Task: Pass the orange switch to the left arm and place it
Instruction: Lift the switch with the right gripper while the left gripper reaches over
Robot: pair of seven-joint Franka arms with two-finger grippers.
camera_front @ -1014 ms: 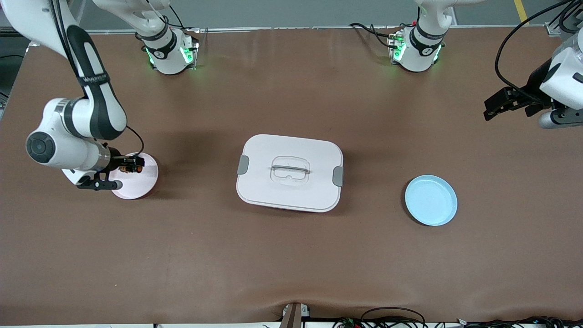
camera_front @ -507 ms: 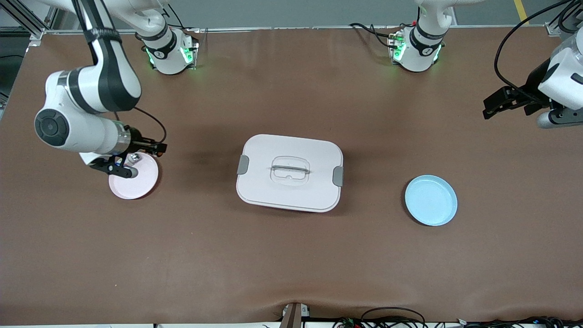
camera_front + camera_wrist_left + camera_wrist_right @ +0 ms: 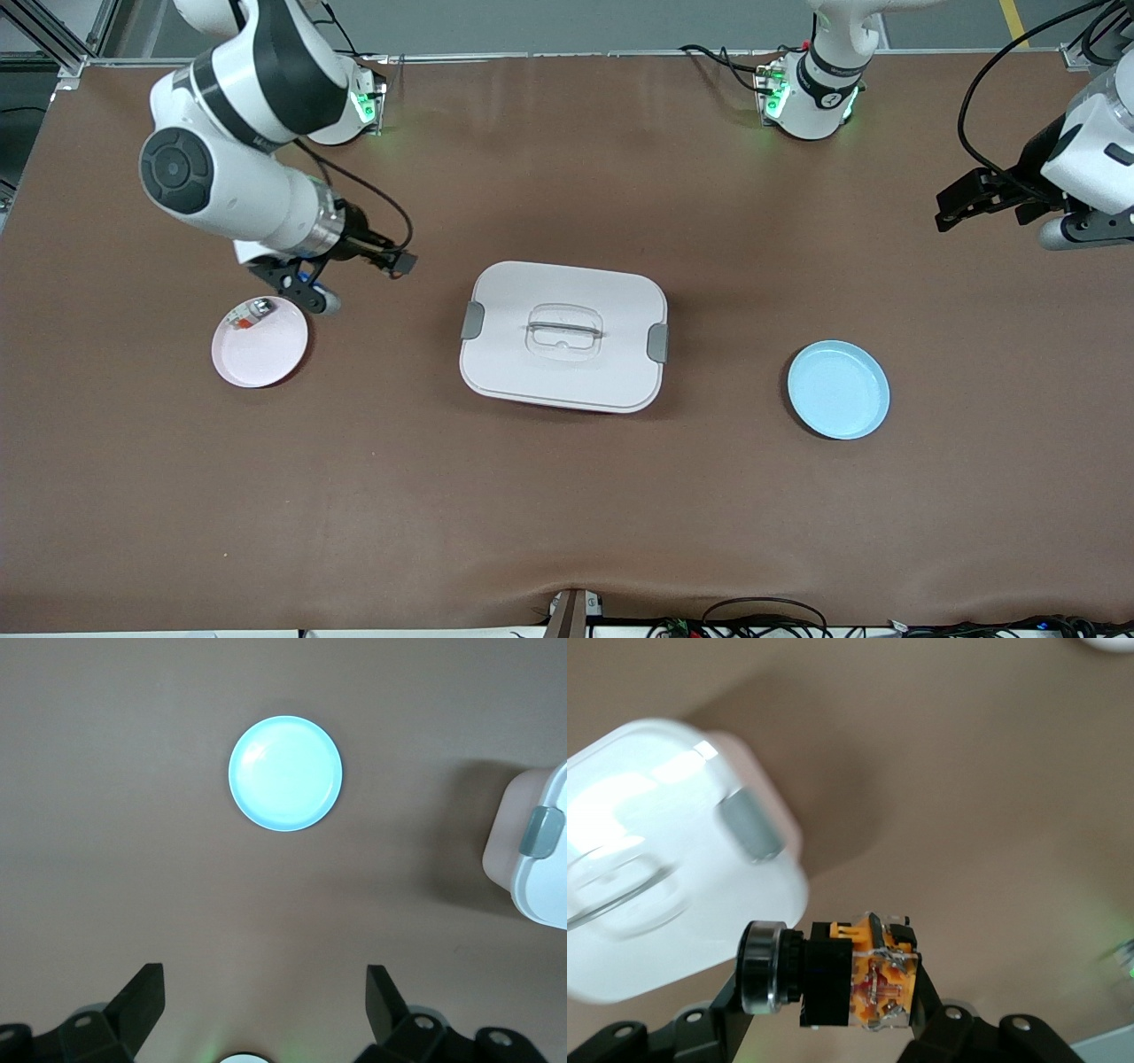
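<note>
My right gripper [image 3: 400,262] is shut on the orange switch [image 3: 849,981], a stubby part with a black and silver head and an orange body. It holds the switch in the air over the bare table between the pink plate [image 3: 260,343] and the white box [image 3: 563,336]. In the right wrist view the box [image 3: 651,859] with its grey clip lies just past the held switch. My left gripper [image 3: 955,208] is open and empty, up over the table's left-arm end. Its wrist view shows both fingers spread wide [image 3: 263,992] above bare table.
A light blue plate [image 3: 838,390] lies between the box and the left arm's end, and also shows in the left wrist view [image 3: 285,773]. A small silver-green-red piece [image 3: 249,315] lies on the pink plate. A corner of the box [image 3: 540,855] shows in the left wrist view.
My right gripper has lifted off the pink plate with the switch and swung toward the box. The silver-green-red piece stays on the plate. The left arm has barely moved.
</note>
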